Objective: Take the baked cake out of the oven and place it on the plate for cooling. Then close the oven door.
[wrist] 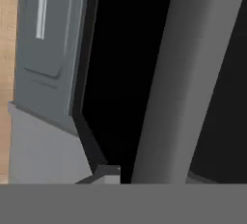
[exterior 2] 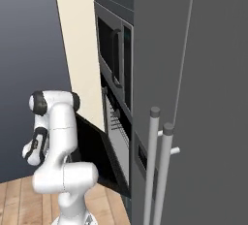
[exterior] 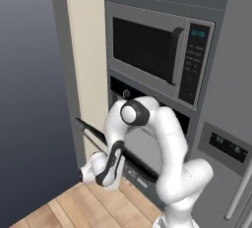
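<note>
We see the oven (exterior: pixel 147 138) set into the dark wall unit below the microwave (exterior: pixel 157 50), and the oven door (exterior 2: pixel 99 156) hangs partly lowered, tilted out from the front rather than lying flat or standing shut. In the right base view the door's black panel slopes down and away from the oven mouth, and past its upper edge we can make out the pale inner wall of the oven with rack rails on it. In the left base view the opening shows a light grey interior behind the arm; we cannot make out a cake in it, since the arm covers much of the mouth.

The door's long bar handle (exterior: pixel 91 132) runs along the door's outer edge, and the gripper (exterior: pixel 84 174) sits low, just below and beside that edge, above the wooden floor (exterior: pixel 59 207). We cannot tell whether its fingers are spread or pressed together; the hand is seen from behind and the tips are hidden.

In the hand view a thick grey bar (wrist: pixel 188 73) crosses close to the camera against black glass, with a grey drawer front (wrist: pixel 46 49) to one side.

The fridge (exterior 2: pixel 193 98), with its paired upright handles, stands just beside the oven.
</note>
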